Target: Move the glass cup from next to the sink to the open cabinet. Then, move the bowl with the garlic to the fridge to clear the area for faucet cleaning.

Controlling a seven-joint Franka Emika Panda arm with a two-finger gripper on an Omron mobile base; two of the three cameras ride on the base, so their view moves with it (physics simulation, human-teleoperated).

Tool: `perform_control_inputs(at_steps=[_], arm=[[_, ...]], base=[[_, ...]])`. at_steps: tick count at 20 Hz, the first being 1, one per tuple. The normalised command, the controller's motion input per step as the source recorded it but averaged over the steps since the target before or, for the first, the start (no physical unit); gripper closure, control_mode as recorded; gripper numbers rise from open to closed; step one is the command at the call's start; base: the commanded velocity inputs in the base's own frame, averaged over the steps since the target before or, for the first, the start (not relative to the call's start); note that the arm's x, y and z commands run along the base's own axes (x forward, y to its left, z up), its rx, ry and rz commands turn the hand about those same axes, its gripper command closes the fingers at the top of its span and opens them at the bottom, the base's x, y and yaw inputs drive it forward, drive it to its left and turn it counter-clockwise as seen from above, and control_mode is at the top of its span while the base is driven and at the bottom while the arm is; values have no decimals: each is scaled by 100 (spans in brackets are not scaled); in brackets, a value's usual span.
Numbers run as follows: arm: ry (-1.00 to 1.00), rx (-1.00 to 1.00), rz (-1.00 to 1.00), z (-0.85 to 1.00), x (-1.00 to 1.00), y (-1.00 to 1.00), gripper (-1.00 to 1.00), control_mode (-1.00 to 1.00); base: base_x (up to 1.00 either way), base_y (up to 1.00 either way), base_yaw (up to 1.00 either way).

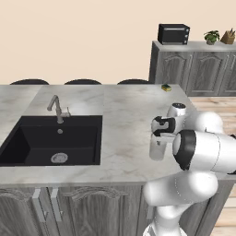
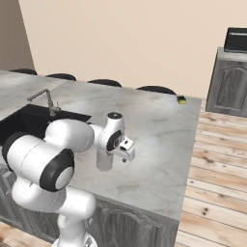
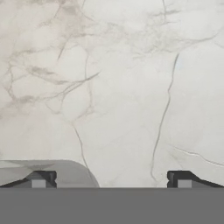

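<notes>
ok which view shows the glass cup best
The left base view: the glass cup stands upright on the counter, its right edge behind the arm. The right base view shows it partly hidden by the wrist; the hand view catches only its rim.

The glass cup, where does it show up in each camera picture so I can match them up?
Left base view: the cup stands right of centre on the counter, just under the robot's wrist.
Right base view: the cup is left of centre, below the wrist.
Hand view: its grey rim curves in at the lower left, by the left fingertip.
Shared landmark in both base views: the faucet.
</notes>
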Motion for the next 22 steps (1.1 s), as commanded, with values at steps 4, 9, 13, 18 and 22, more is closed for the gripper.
perform_control_inputs(at_steps=[4,9,13,18,22], arm=[[4,-3,0,-13,0,5,100,-100],[-1,0,0,0,-7,0,100,-100],[-4,0,0,0,-32,0,100,-100],[-14,0,-4,29,-39,0,100,-100],[-38,0,-18,93,-50,0,100,-100]], base=[[0,0,0],[0,0,0],[0,0,0],[0,0,0],[0,0,0]])
